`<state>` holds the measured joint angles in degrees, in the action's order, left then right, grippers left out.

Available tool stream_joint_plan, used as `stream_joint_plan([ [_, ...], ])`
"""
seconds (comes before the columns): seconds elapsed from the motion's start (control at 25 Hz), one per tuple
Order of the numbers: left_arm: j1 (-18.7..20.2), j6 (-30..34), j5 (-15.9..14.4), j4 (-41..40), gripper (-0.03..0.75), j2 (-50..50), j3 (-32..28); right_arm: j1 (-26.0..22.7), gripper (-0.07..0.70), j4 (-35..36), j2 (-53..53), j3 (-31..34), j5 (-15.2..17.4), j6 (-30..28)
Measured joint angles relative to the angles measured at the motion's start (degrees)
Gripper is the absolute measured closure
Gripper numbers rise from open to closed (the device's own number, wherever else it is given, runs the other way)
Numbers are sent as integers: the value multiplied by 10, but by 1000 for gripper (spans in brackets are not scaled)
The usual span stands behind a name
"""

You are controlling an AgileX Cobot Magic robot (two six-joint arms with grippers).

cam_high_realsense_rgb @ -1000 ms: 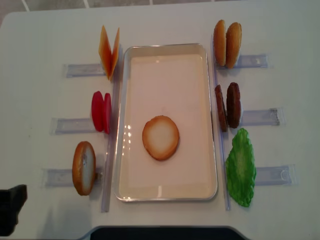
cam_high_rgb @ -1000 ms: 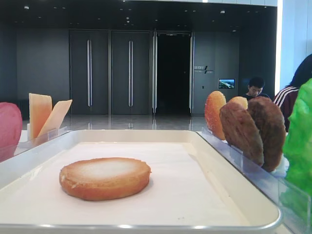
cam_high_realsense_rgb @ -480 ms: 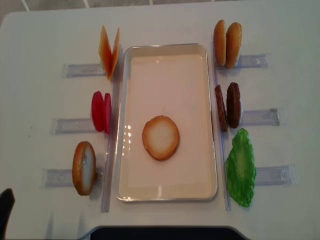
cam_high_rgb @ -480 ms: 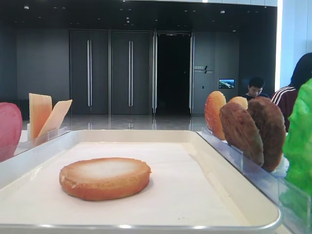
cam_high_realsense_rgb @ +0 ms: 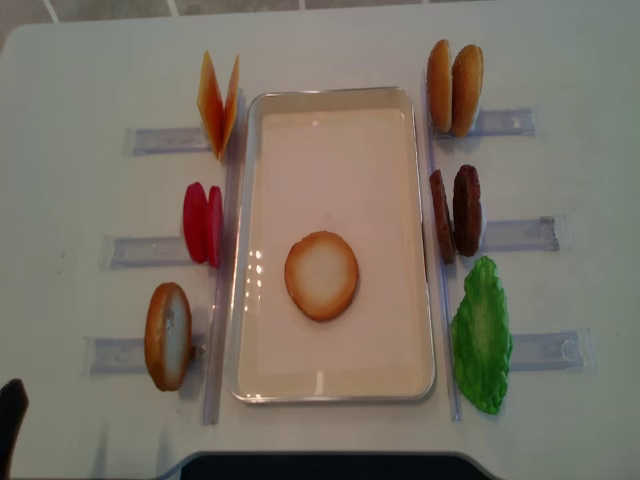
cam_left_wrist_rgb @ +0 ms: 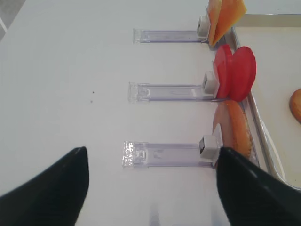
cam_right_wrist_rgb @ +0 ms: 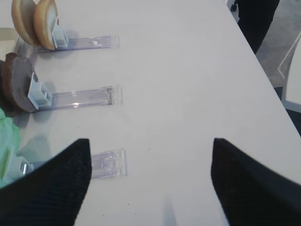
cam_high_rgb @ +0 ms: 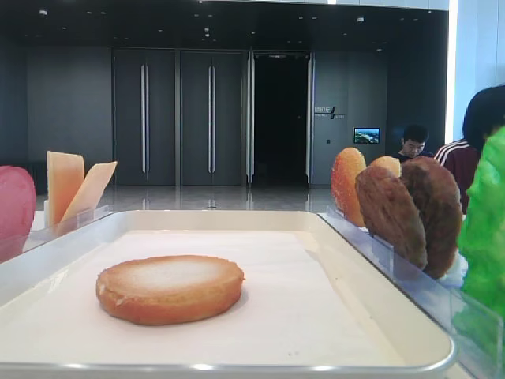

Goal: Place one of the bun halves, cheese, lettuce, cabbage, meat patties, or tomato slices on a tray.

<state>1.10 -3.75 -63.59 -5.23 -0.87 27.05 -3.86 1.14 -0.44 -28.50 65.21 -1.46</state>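
One bun half [cam_high_realsense_rgb: 321, 275] lies flat, pale face up, on the cream tray [cam_high_realsense_rgb: 330, 150]. Another bun half [cam_high_realsense_rgb: 167, 335] stands in the rack left of the tray, and two more [cam_high_realsense_rgb: 453, 88] at the back right. Cheese [cam_high_realsense_rgb: 218, 103], tomato slices [cam_high_realsense_rgb: 202, 223], meat patties [cam_high_realsense_rgb: 456, 212] and green lettuce [cam_high_realsense_rgb: 481, 335] stand in racks beside the tray. My left gripper [cam_left_wrist_rgb: 153, 188] hovers open over bare table left of the standing bun half [cam_left_wrist_rgb: 233, 129]. Right of the lettuce, my right gripper [cam_right_wrist_rgb: 150, 183] is open and holds nothing.
Clear plastic racks [cam_high_realsense_rgb: 520, 235] lie along both sides of the tray, their outer ends sticking out toward the grippers [cam_left_wrist_rgb: 164, 155]. The white table's right edge [cam_right_wrist_rgb: 256, 61] runs close to the right gripper. People [cam_high_rgb: 412, 142] sit far behind.
In the overhead view the left gripper's dark tip has drawn back toward the bottom-left corner. The food pieces have not moved.
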Motion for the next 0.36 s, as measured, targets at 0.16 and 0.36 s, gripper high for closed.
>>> stream_joint_plan([
  [0.16,-14,0,0,0,65,0,0,0,98,0,0,0,0,0],
  [0.36,-38,0,0,0,65,0,0,0,98,0,0,0,0,0],
])
